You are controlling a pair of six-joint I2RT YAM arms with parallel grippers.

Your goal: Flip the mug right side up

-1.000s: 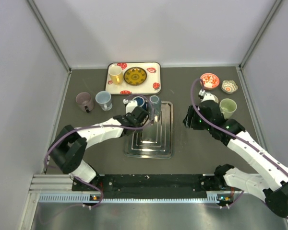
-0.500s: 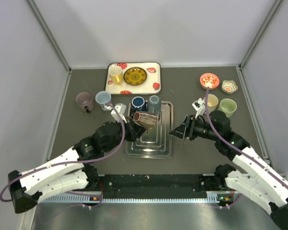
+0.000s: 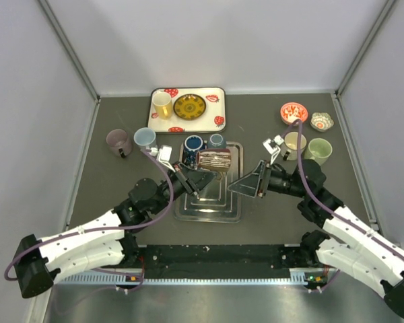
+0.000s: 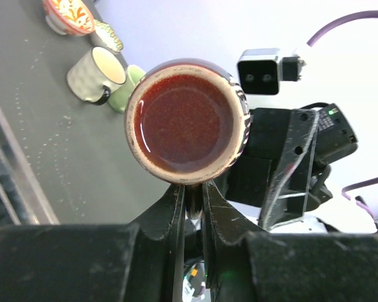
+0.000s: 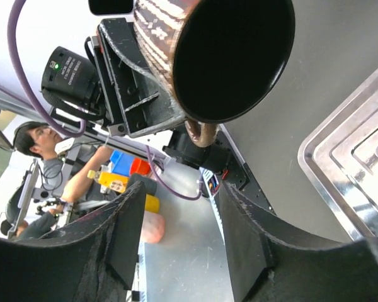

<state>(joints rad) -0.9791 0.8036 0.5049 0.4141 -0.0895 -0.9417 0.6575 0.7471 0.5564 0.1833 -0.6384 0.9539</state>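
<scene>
The brown striped mug (image 3: 214,160) hangs on its side in the air over the metal tray (image 3: 209,205). My left gripper (image 3: 194,180) is shut on its handle (image 4: 193,202). In the left wrist view I see its glossy red-brown base (image 4: 186,119) just above my left gripper (image 4: 193,189). Its dark open mouth (image 5: 233,56) faces my right gripper (image 3: 246,182), which is open and empty just right of the mug. In the right wrist view my right gripper (image 5: 179,192) has its fingers about half open, below the mug.
A blue mug (image 3: 193,143) and a grey-blue mug (image 3: 217,140) stand at the tray's far edge. A strawberry tray (image 3: 219,108) holds a yellow mug and a plate. Purple (image 3: 118,142) and light blue (image 3: 145,138) mugs stand left; cream (image 3: 295,142) and green (image 3: 319,149) mugs and two bowls stand right.
My left gripper has carried the mug a little right and up, turning its mouth toward the right arm. My right gripper has moved left, closer to the mug.
</scene>
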